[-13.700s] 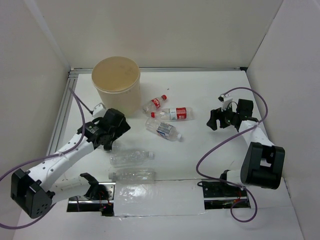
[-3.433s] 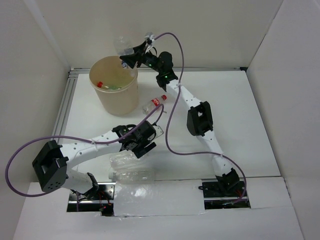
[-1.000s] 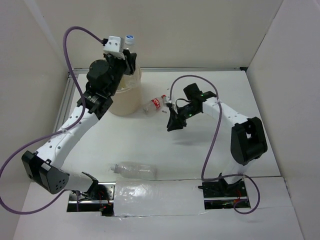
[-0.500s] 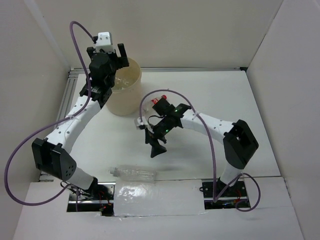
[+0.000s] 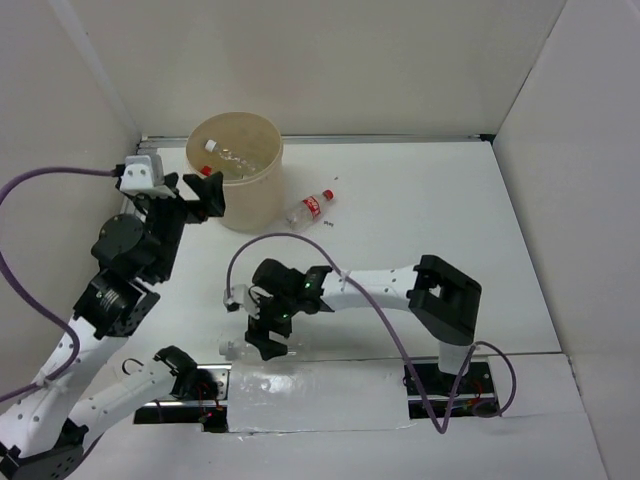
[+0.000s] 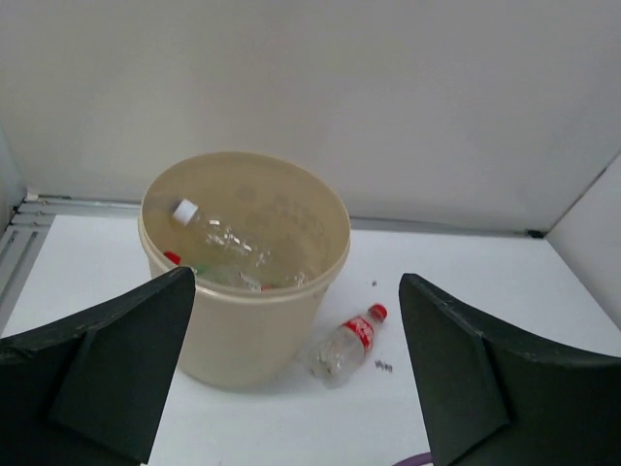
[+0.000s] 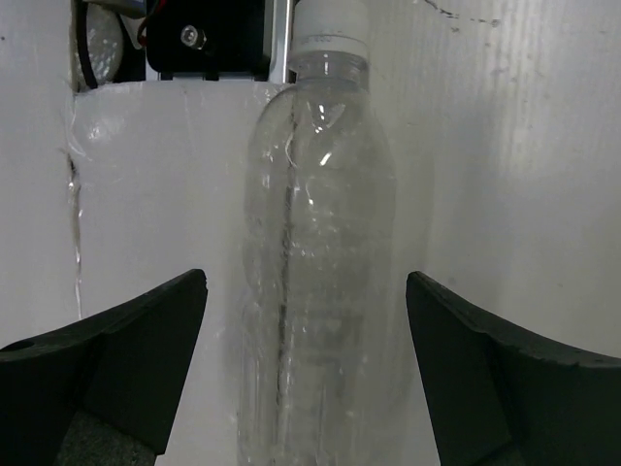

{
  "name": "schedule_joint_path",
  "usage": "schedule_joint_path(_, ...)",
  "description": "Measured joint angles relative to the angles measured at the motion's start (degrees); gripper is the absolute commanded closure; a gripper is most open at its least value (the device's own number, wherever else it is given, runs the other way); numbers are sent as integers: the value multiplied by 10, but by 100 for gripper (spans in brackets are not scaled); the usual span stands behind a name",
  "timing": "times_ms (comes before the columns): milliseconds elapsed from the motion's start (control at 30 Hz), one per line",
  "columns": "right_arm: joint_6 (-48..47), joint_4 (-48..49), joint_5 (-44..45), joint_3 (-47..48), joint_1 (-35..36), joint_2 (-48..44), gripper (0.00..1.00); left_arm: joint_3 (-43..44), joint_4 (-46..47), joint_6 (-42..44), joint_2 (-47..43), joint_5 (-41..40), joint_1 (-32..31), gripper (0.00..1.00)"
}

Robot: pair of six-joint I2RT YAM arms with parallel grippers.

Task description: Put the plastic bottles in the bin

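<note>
My left tool (image 5: pixel 187 192) hung wide open and empty, just left of the large round beige plastic bin (image 5: pixel 252 205). Dropped bottles (image 6: pixel 228 238) lay inside it. My right tool (image 7: pixel 306 282) was spread wide over the plain clear plastic bottle (image 7: pixel 315 194), which lay at the near edge of the surface (image 5: pixel 450 220) and wasn't gripped yet.

Risk: the thin round wall could roll, squirt out or crush as I closed. The white taped strip (image 7: pixel 146 194) and the black bracket (image 7: pixel 209 39) by the cap crowded the approach. The small red-capped bottle (image 5: pixel 310 208) lay just right of the bin.
</note>
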Motion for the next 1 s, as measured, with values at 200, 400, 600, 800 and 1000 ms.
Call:
schedule_joint_path(200, 39, 49, 73, -14, 43, 49, 40, -48, -82, -43, -53, 2, -21, 1)
schedule_joint_path(400, 59, 80, 84, -7, 9, 61, 74, -65, -130, -71, -77, 40, -21, 1)
schedule_joint_path(600, 47, 36, 79, -2, -126, 31, 74, -68, -134, -95, -103, 100, -21, 1)
schedule_joint_path(800, 11, 16, 25, 45, -318, -64, 73, -106, -125, -113, -126, 163, -21, 1)
schedule_joint_path(1000, -30, 31, -65, 157, -415, -121, 72, -155, -120, -113, -118, 210, -21, 1)
